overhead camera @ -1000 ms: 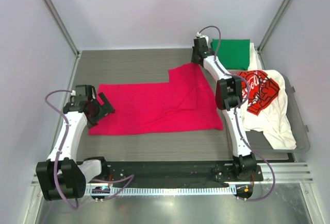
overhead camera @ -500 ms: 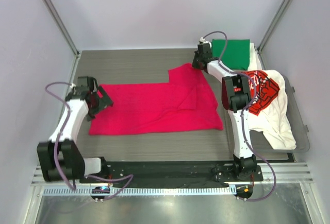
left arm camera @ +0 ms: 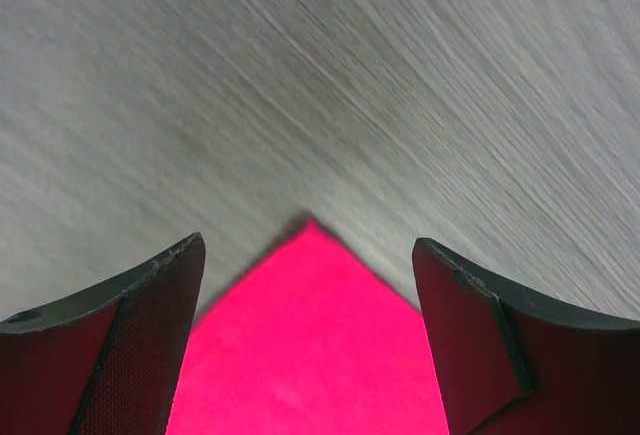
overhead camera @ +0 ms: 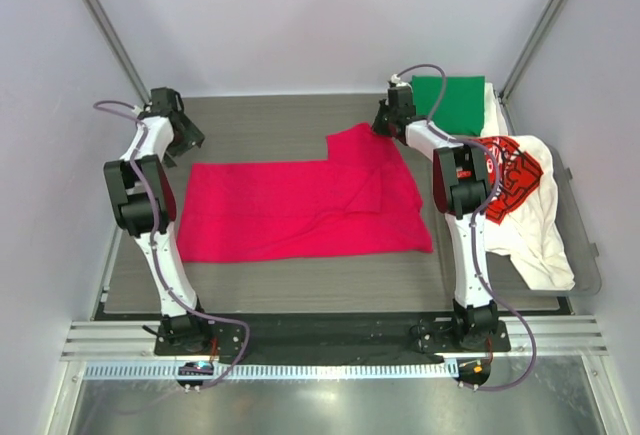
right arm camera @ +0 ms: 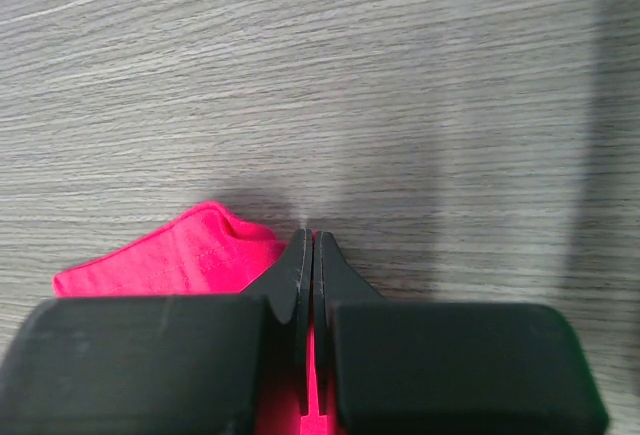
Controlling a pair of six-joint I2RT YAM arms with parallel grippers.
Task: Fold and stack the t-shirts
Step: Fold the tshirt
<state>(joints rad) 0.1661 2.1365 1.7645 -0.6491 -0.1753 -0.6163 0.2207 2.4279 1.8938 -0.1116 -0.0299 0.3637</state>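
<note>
Right claw (overhead camera: 382,123), seen from overhead, sits on the far right corner of the magenta t-shirt (overhead camera: 300,210). That shirt lies flat on the grey table (overhead camera: 260,125), its long axis running left to right. Left claw (overhead camera: 185,135) hovers just beyond the shirt's far left corner, so each arm is nearest its own end. A folded green t-shirt (overhead camera: 448,103) lies at the far right. The white printed t-shirt (overhead camera: 530,235) is rumpled nearer than it, well apart from my left arm.

On the left wrist camera the jaws stand wide and grip nothing. The shirt's corner points away from me, centred in the gap, and is smooth matte knit over streaky wood-grain. I judge the coming move to be a straight drop onto that corner, then a pinch.

On the right wrist camera the jaws are pressed together with a sliver of magenta caught between them. A soft rolled hem bulges out to the left.
</note>
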